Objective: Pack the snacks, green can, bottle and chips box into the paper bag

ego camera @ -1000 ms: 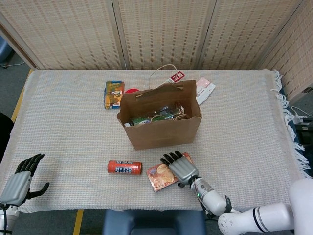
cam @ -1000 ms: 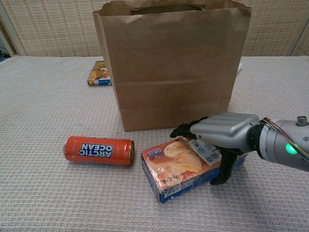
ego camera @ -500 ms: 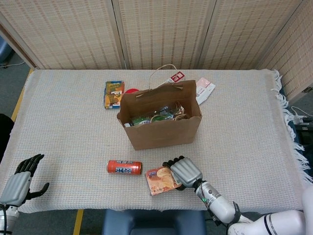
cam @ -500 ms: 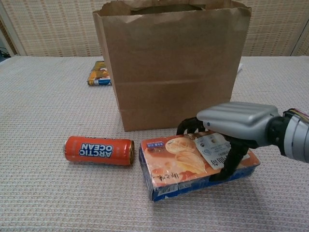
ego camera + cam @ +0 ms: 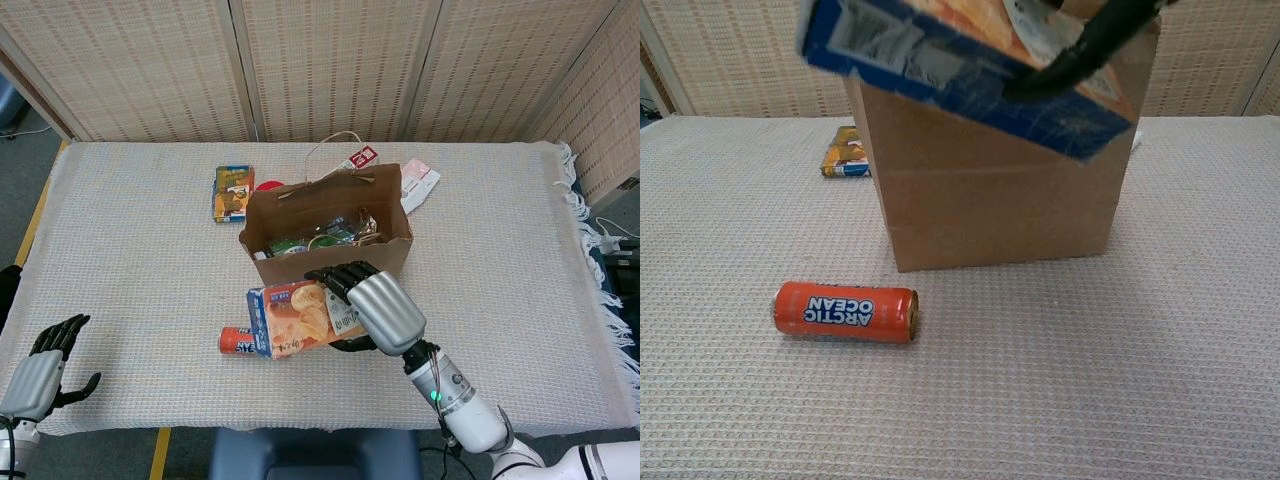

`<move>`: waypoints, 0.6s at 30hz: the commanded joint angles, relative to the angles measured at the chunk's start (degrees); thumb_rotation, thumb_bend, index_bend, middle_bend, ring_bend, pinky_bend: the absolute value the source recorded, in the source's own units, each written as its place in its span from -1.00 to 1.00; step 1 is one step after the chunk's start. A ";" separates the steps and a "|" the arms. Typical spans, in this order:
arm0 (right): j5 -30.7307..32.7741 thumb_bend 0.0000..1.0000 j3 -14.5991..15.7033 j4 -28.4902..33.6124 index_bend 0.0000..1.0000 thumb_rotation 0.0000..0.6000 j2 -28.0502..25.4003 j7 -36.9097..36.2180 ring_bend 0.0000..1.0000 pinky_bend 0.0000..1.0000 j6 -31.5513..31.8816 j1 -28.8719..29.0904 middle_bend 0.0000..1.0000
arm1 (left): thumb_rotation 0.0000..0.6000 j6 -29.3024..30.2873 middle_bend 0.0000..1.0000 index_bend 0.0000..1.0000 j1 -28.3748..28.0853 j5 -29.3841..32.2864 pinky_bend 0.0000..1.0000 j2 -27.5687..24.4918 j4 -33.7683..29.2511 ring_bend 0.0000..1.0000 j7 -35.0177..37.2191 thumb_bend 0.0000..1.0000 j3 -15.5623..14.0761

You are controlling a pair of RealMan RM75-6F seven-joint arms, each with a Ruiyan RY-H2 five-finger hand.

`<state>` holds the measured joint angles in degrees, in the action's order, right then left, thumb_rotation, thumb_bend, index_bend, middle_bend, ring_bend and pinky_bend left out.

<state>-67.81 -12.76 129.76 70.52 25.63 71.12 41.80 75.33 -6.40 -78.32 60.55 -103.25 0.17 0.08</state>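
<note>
Orange chips box (image 5: 293,318), clutched in the right hand (image 5: 375,308), hides part of the can (image 5: 232,341); left hand (image 5: 40,365) spread, empty.

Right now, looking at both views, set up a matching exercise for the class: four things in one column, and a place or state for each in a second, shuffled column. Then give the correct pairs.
Things
1. chips box
2. orange can
3. paper bag
4. left hand

Places or states
A. standing upright on the table with its top open
B. lying on its side on the table in front of the bag
C. lifted off the table, held by the right hand
D. holding nothing, fingers apart, near the table's front corner

Pairs: 1-C, 2-B, 3-A, 4-D
</note>
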 commanded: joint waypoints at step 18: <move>10.92 -0.36 -14.17 -14.81 0.14 1.00 7.78 5.03 0.24 0.48 7.15 8.06 0.15 | 1.00 -1.02 -1.00 -1.00 -0.28 -0.34 -0.98 -0.79 -0.01 -1.00 2.37 -0.34 -0.21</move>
<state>-57.51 -27.32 116.26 77.74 30.18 78.67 49.45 74.32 -6.68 -78.64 59.78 -103.26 2.52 -0.13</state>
